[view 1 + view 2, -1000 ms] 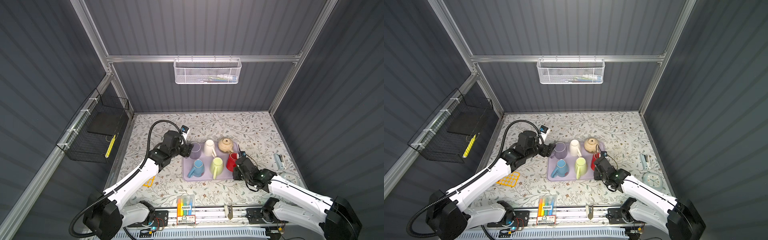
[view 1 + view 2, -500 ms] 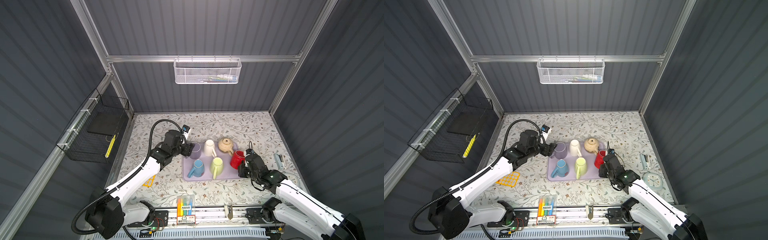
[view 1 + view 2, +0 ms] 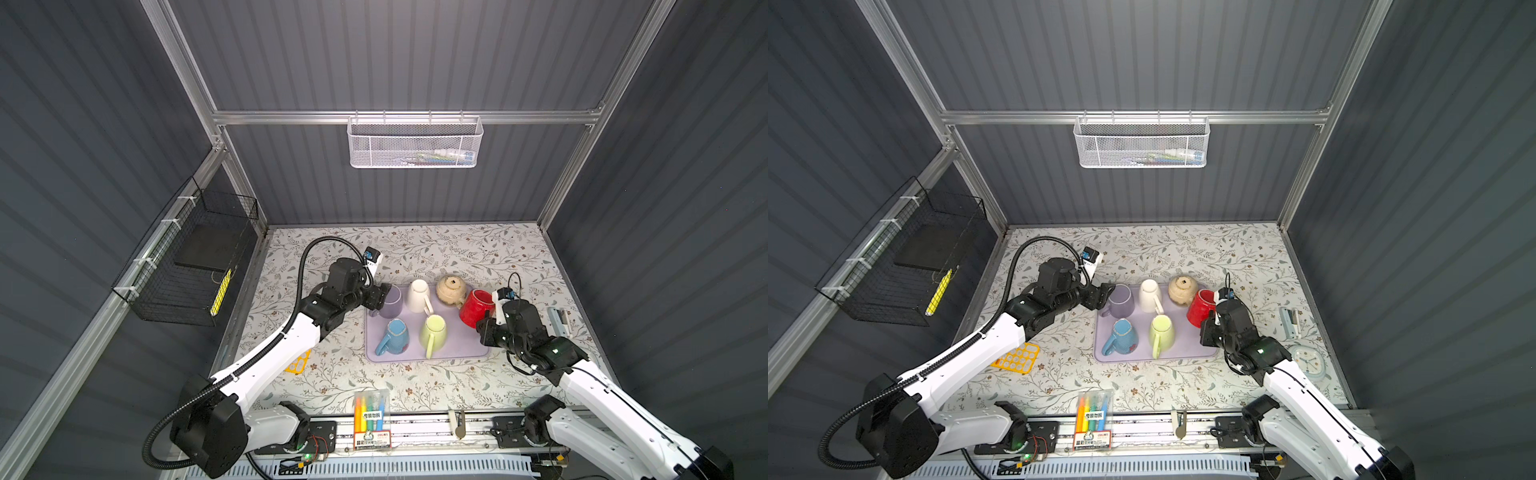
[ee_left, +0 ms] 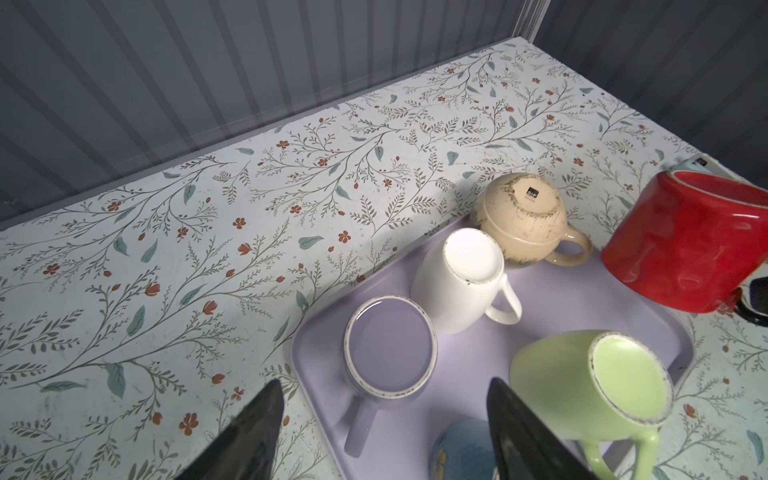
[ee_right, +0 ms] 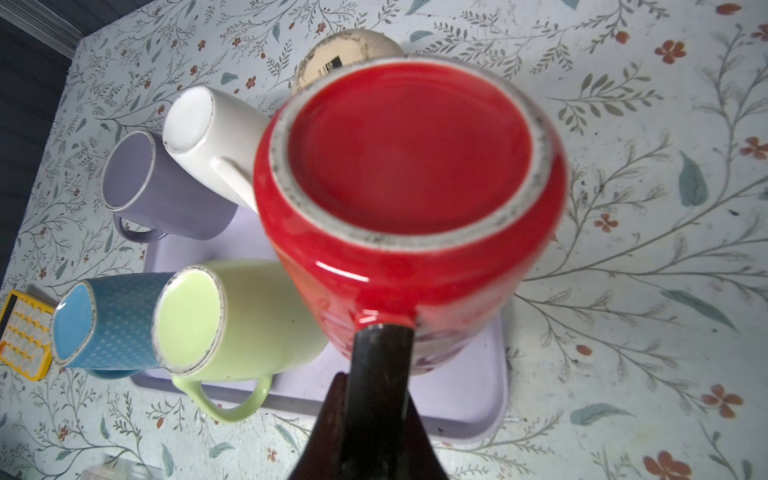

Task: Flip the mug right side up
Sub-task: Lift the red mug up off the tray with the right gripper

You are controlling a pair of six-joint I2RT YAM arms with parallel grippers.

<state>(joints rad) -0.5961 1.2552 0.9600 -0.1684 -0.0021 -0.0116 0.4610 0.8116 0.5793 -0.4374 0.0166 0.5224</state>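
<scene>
Right hand is clamped tight on the handle of the glossy red ceramic mug. The mug is tilted and looks raised over the right edge of the lilac plastic tray. Its unglazed grey foot ring faces the wrist camera and its mouth points down and away.

Left hand is spread wide, its dark fingers either side of the matte lilac mug and touching nothing.

Progress, as I judge it:
- Done: red mug gripped and tipped off its rim.
- Left: most of the roll-over, then setting it down mouth up.
- No mug is upright yet.

Others inverted on the tray:
- tall smooth white mug
- squat round beige stoneware mug, speckled, with a small black label on its base
- pale green mug with a worn foot ring
- blue mug, dimpled skin and a squarish base

Red glaze is slick and its wall faintly rippled, so a handle-only grip may swing.

Floral-print tabletop is flat and matte.
</scene>
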